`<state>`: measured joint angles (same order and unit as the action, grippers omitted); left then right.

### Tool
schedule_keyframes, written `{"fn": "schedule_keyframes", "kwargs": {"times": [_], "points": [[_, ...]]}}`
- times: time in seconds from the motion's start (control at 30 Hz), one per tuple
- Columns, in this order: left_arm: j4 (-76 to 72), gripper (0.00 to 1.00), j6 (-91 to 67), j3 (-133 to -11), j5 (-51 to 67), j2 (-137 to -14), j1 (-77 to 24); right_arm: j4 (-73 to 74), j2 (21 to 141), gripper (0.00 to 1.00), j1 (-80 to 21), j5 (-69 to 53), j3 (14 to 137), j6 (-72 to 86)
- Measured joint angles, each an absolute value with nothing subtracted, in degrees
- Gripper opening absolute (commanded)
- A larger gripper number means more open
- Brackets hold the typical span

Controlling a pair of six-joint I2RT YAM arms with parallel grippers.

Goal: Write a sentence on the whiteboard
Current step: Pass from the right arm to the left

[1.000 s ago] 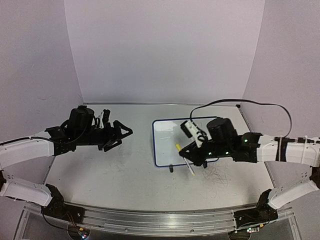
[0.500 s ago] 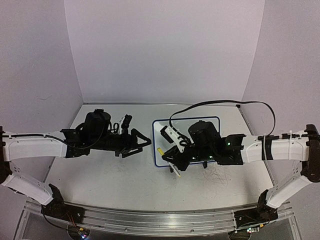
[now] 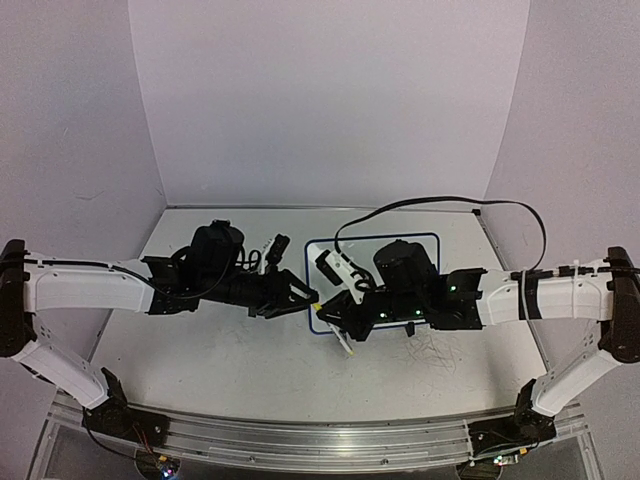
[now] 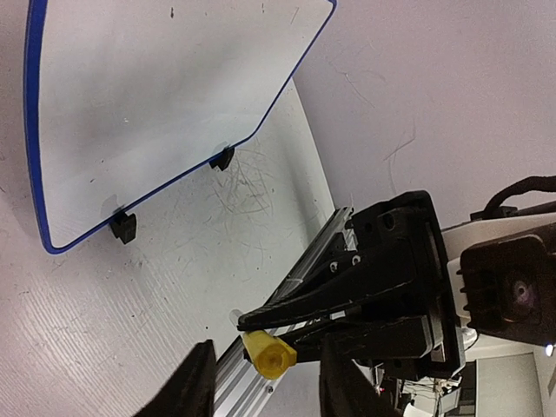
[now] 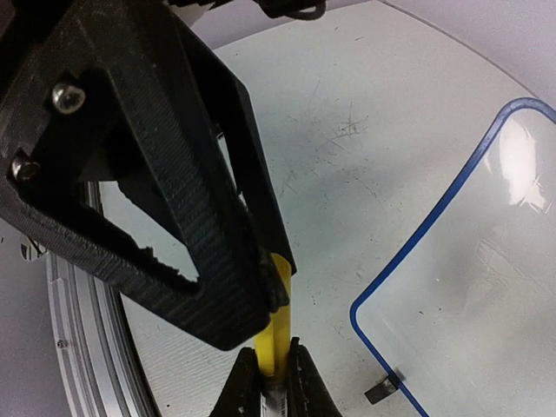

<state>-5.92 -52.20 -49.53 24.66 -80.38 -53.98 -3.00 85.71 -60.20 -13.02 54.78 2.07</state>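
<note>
Step in hand looks like uncapping: right gripper is clamped on the body of a marker, yellow cap pointing left toward the left arm.

Left gripper is at the cap end. In the left wrist view the cap sits between its fingers with gaps showing on both sides, so part-closed, not yet gripping. In the right wrist view a left finger lies against the cap's side; can't tell if it's actually pinched.

Whiteboard lies flat on the table, mid-right, mostly under the right arm; the handoff is just off its near-left corner. Board surface looks blank in both wrist views, no sentence visible yet.

Next: left jaws need to seat squarely on the cap, then a straight pull along the marker axis while right holds firm. Risk: an off-axis tug twists the marker in the right grip.
</note>
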Motion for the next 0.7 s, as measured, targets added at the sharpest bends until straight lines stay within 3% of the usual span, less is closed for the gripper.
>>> {"fn": "schedule_keyframes", "kwargs": {"times": [0.27, 0.5, 0.57, 0.7], "points": [[-6.2, 0.26, -51.3, -50.3, 25.2, -81.9, -54.9, -3.0, 86.1, 0.0, -60.2, -13.1, 55.3, 2.6], [-5.5, 0.06, -50.7, -50.5, 23.6, -81.9, -55.1, -3.4, 86.1, 0.09, -60.2, -12.8, 55.3, 3.4], [-5.5, 0.01, -50.8, -50.5, 23.2, -81.9, -55.1, -3.5, 86.1, 0.24, -60.1, -12.7, 55.3, 3.7], [-5.6, 0.0, -50.8, -50.6, 22.6, -81.9, -55.2, -3.9, 86.0, 0.73, -60.2, -12.2, 55.2, 4.9]]}}
